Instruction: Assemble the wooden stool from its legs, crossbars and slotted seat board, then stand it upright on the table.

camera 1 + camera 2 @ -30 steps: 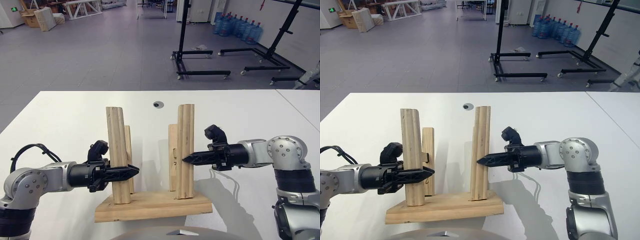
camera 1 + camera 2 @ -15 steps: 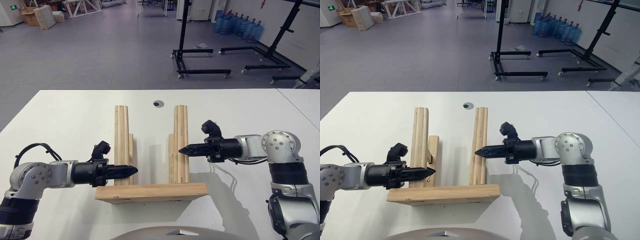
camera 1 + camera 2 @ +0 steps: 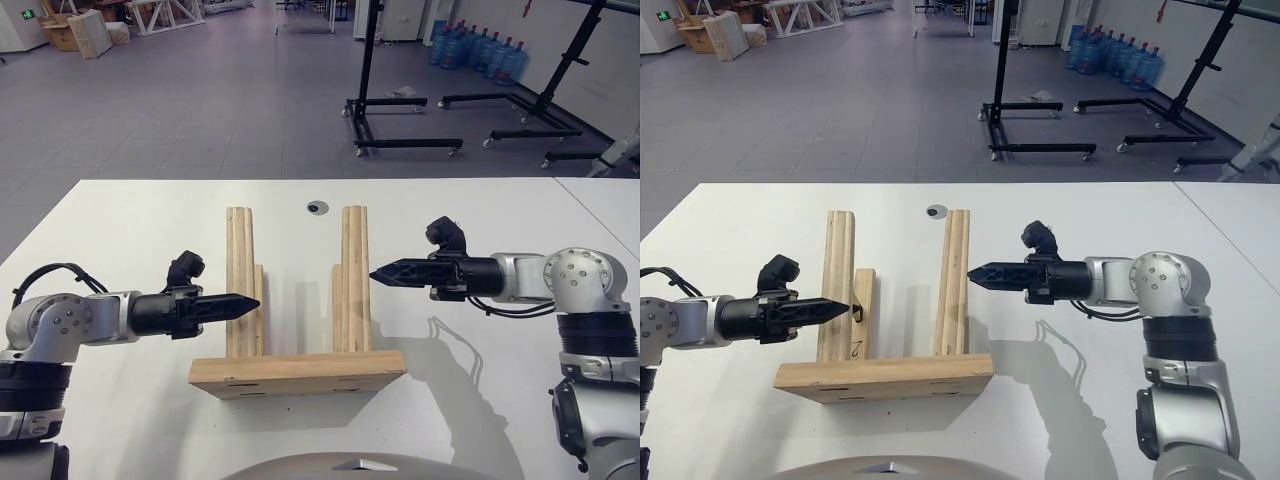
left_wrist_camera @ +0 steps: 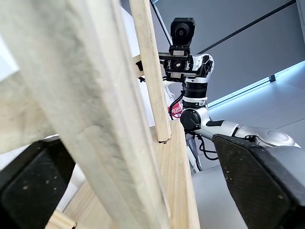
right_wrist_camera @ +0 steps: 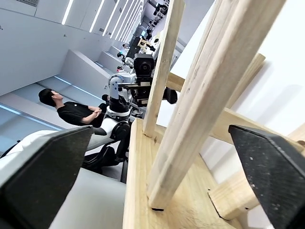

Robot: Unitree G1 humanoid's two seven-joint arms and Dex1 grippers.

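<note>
Black left gripper [image 3: 254,300], right gripper [image 3: 374,273]: open.

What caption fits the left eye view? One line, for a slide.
Wooden stool on a white table, seat board nearest, left end effector and right end effector flanking its legs.

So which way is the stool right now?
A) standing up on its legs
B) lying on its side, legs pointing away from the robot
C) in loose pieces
B: the stool rests on the table with its seat board on edge nearest the robot and its legs stretching toward the far side.
</note>
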